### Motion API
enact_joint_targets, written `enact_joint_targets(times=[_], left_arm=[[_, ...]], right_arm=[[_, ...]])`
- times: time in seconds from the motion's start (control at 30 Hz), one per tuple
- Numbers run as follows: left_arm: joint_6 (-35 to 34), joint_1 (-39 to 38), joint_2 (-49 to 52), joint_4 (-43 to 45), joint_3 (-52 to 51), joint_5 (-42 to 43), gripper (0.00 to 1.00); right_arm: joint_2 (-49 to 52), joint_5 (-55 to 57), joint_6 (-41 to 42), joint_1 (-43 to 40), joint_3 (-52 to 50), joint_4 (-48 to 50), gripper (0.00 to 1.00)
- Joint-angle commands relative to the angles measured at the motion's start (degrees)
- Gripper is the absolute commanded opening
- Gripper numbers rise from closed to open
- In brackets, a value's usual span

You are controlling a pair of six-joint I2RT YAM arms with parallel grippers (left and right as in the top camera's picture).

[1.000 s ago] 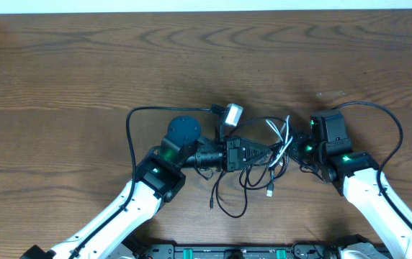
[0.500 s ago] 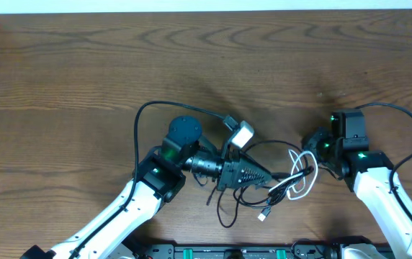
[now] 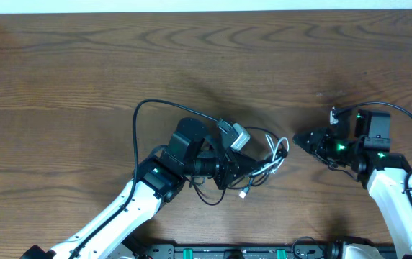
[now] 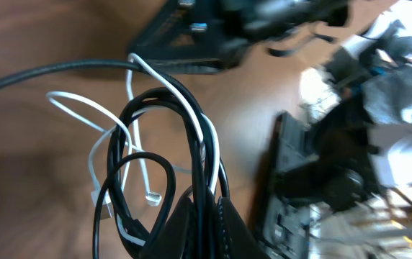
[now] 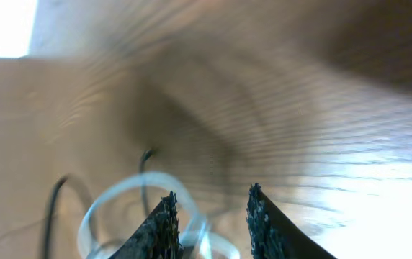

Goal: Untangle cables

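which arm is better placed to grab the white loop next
Right. The right pincer stands open just beside the white loop, while the left pincer is shut on the cables, anchoring them.

Tangled cables [image 3: 276, 153] hang above the wooden table [image 3: 62, 72]

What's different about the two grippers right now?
The left gripper is shut on the cables, while the right gripper has its fingers apart with part of the white loop showing between them. The left gripper sits right in the tangle; from overhead, the right gripper stands off to the side, apart from it. Both have dark fingers, and they point toward each other.
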Motion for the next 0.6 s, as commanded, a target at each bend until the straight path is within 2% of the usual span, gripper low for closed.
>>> enact_joint_targets(times=[0.0,0.2,0.47,0.57], left_arm=[[2.1,0.1,-0.2,0.2,0.5,-7.1,0.08],[2.1,0.1,-0.2,0.0,0.5,-7.3,0.08],[2.0,0.1,-0.2,-0.2,0.5,-7.3,0.08],[-4.0,0.2,-0.2,0.8,0.5,-7.3,0.08]], right_arm=[[-1.0,-17.0,-5.6,-2.0,0.3,1.0,0.32],[-1.0,-28.6,-8.5,-1.9,0.3,1.3,0.31],[-1.0,-31.3,-9.2,0.2,0.3,1.1,0.28],[-1.0,-31.1,-10.6,2.0,0.3,1.0,0.27]])
